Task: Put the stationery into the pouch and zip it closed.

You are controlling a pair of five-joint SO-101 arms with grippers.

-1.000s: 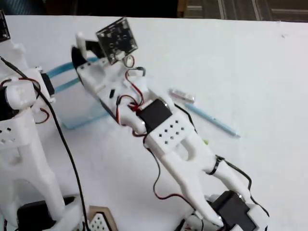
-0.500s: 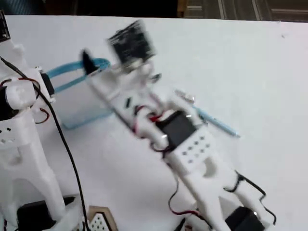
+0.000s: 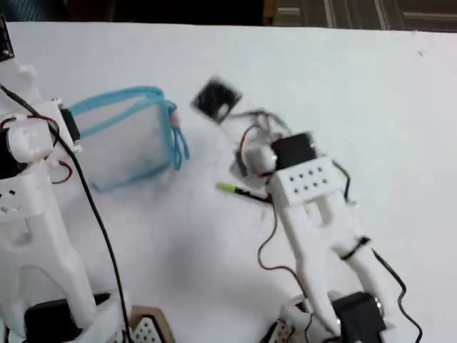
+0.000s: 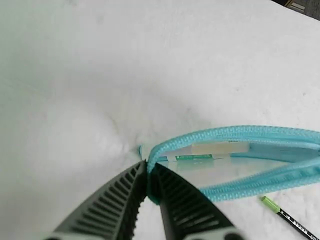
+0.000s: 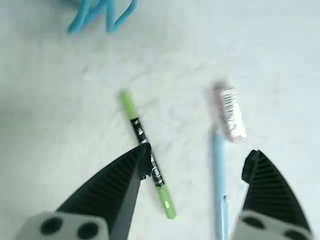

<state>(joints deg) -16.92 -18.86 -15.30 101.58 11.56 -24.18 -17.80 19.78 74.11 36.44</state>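
The clear pouch [image 3: 121, 139] with a blue zipper lies at the table's left, its mouth open [image 4: 235, 155]; a white and green item lies inside. My left gripper [image 4: 147, 170] is shut on the pouch's end by the zipper. My right gripper [image 5: 197, 162] hangs open over the table to the right of the pouch. A green and black pen [image 5: 146, 155] lies beside one of its fingers [image 5: 131, 170] and also shows in the high view [image 3: 235, 189]. Between the fingers lie a light blue pen [image 5: 218, 175] and a small pink and white stick [image 5: 230, 114].
The pouch's blue pull cord [image 3: 177, 139] trails toward the pens. The left arm's white body [image 3: 32, 207] stands at the near left, the right arm [image 3: 314, 214] at the near middle. The far and right parts of the white table [image 3: 371, 78] are bare.
The right arm has swung away from the pouch to the right and now hovers over the pens. The pouch is uncovered. The left arm has kept still.
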